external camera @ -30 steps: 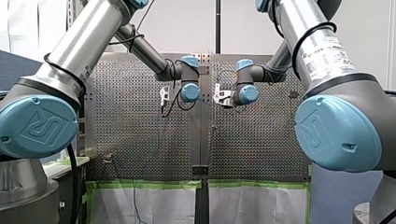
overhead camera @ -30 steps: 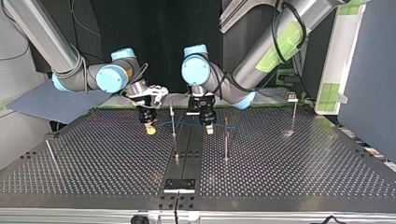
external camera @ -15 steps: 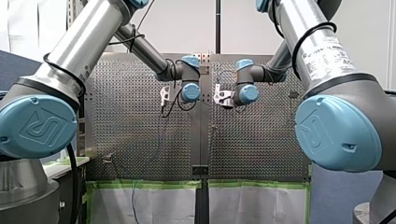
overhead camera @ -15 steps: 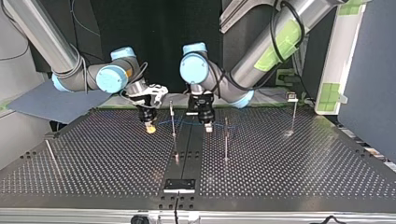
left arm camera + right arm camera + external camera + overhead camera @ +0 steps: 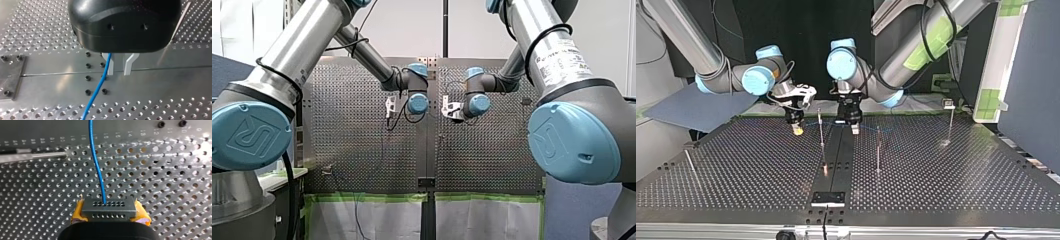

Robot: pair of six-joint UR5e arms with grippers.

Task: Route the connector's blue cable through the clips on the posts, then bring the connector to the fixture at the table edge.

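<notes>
Blue cable (image 5: 96, 165), hidden part: the black body of my left gripper (image 5: 119, 66) covers the stretch above its fingers. In the top view the cable is only a faint thread.
Front view: the arms' blue wrist joints (image 5: 417, 103) cover the connector and only parts of both grippers.
Connector, look: a grey block whose face has two rows of small holes. The cable leaves a hole in the row farther from the gripper.
Right gripper (image 5: 109, 213): its yellow pads (image 5: 78, 213) are clamped on the connector's two ends, above the perforated table (image 5: 162, 182). It is at the top view's left of the first post (image 5: 821, 127).
Left gripper: its pale fingers (image 5: 127, 68) stand apart with a narrow gap. The cable crosses one finger and seems to lie outside the gap.
Connector, axis: its long axis runs from pad to pad, and the holed face points ahead.
Cable, direction: it runs ahead of the connector with a gentle bend.
Fixture (image 5: 828, 198): it sits at the near table edge, well apart from the connector.
</notes>
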